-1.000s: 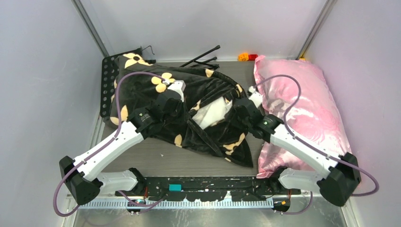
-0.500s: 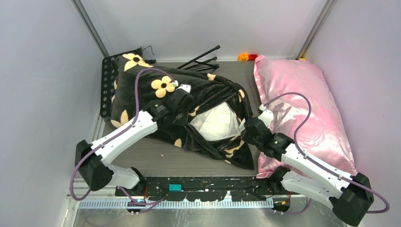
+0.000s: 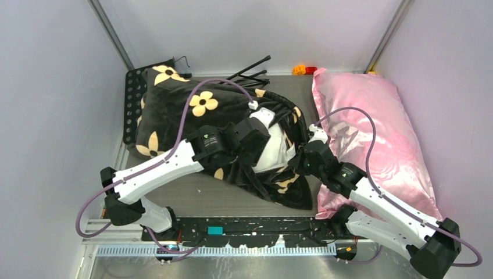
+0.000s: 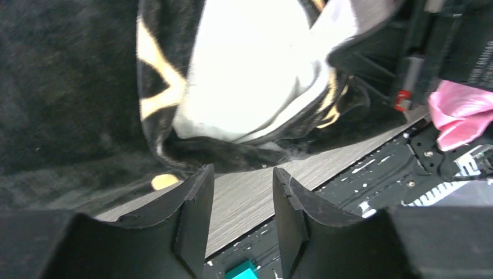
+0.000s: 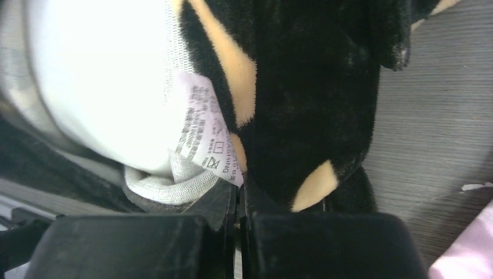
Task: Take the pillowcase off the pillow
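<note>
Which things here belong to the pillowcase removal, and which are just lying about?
Job in hand:
- pillowcase, black plush with yellow flowers
- pillow, white, showing through the pillowcase's opening

Lying about:
- pink satin pillow, right side
- black rods, at the back
- orange and red blocks, at the back
- black perforated plate, left side

My left arm point(image 3: 168, 165) reaches forward and rightward toward the middle, and the left gripper point(image 4: 239, 174) is tipped downward with its jaws parted. My right arm point(image 3: 378, 200) stretches forward and leftward, with the right gripper point(image 5: 238, 192) held low, jaws pressed together to a thin slit.
</note>
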`<action>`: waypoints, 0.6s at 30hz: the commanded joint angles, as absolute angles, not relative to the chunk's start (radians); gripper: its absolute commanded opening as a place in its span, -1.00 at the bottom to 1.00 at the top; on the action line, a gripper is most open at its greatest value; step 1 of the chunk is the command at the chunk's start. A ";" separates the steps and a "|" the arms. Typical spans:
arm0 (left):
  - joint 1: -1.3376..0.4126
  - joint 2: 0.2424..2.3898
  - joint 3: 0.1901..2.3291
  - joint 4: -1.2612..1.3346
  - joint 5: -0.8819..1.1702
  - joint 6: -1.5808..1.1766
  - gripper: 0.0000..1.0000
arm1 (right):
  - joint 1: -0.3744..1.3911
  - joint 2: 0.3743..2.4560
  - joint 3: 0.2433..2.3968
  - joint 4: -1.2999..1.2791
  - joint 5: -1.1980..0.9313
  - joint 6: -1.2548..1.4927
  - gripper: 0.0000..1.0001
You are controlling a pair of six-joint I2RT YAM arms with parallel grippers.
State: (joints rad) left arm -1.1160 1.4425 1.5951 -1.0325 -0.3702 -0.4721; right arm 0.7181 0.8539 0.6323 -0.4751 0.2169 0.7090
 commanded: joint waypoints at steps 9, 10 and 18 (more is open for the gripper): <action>-1.248 1.554 1.602 -0.837 -0.463 -0.535 0.46 | 0.719 0.788 0.647 -0.440 0.167 0.716 -1.00; -1.241 1.563 1.591 -0.829 -0.503 -0.550 0.52 | 0.718 0.781 0.648 -0.446 0.174 0.714 -1.00; -1.154 1.685 1.570 -0.725 -0.446 -0.598 0.59 | 0.719 0.692 0.611 -0.499 0.268 0.753 -0.99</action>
